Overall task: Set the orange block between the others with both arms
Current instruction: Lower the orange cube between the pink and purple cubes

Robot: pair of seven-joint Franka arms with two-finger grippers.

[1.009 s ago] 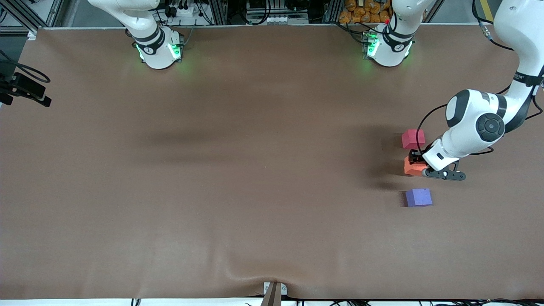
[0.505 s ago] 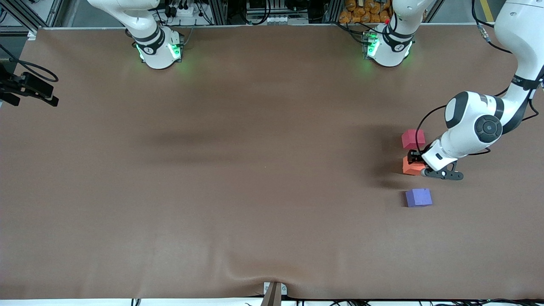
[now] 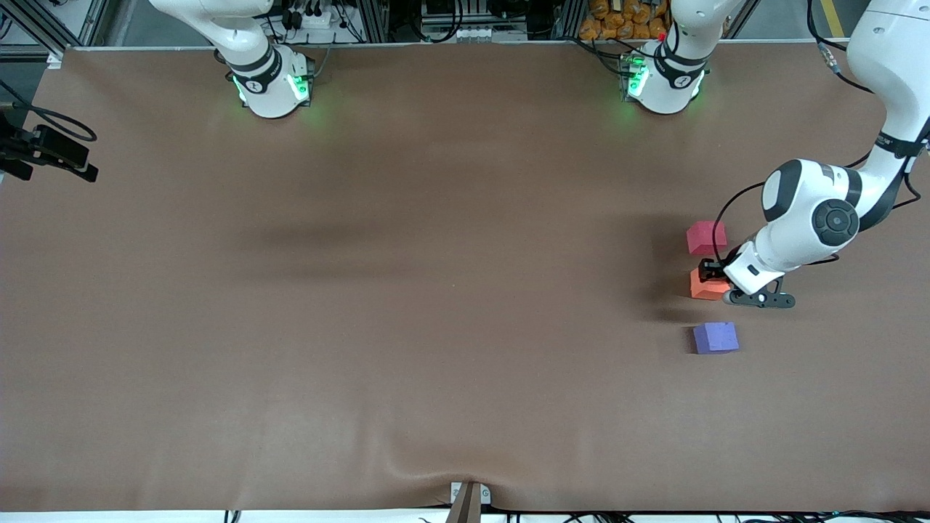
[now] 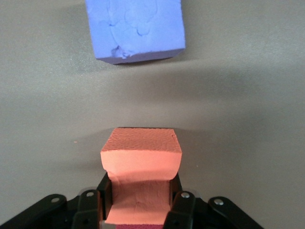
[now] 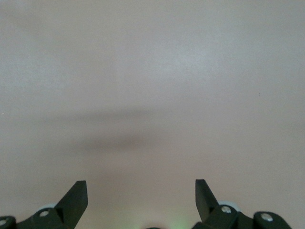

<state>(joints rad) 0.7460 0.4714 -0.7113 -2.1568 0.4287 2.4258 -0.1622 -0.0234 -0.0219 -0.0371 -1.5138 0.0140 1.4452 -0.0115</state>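
The left arm (image 3: 814, 211) reaches down toward its own end of the table, elbow bent; the left gripper (image 4: 139, 200) is clamped on the orange block (image 4: 141, 162). The right gripper (image 5: 141, 200) – fingers spread wide – holds nothing; the right arm waits.

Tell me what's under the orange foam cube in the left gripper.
Bare brown table shows around the small matte orange foam cube, which the left gripper pinches. Whether its bottom face touches the table cannot be seen; the cube itself covers that. The purple cube sits apart.

Orange block (image 3: 706, 285) sits between red cube (image 3: 705, 237) and purple cube (image 3: 715, 338).
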